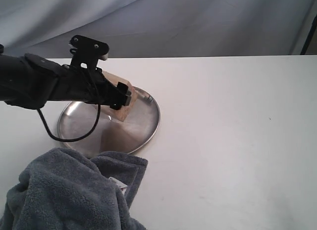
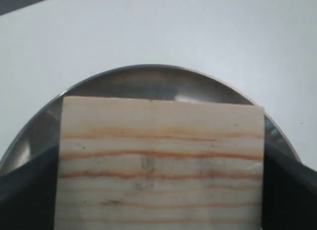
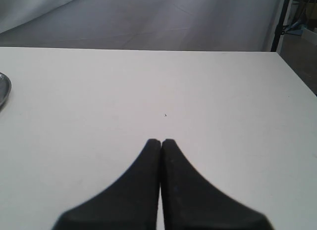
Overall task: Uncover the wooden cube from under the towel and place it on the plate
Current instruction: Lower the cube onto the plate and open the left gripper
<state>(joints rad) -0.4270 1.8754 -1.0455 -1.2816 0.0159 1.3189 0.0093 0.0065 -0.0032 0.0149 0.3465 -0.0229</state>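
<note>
The light tan wooden cube [image 1: 120, 83] is between the fingers of my left gripper [image 1: 119, 97], which is shut on it over the back part of the steel plate [image 1: 146, 122]. Whether the cube's underside touches the plate I cannot tell. In the left wrist view the cube's grained face [image 2: 161, 155] fills the middle, with dark fingers [image 2: 27, 195] at both sides and the plate's rim [image 2: 143, 74] beyond it. The grey-blue towel [image 1: 64, 193] lies bunched at the front left, its white tag [image 1: 118, 184] showing. My right gripper [image 3: 161, 143] is shut and holds nothing.
The white table [image 1: 233, 131] stretches to the right of the plate. A grey cloth backdrop [image 1: 173, 22] hangs behind the table's far edge. The plate's edge [image 3: 3, 88] shows at the side of the right wrist view. A black cable [image 1: 59, 136] loops over the plate.
</note>
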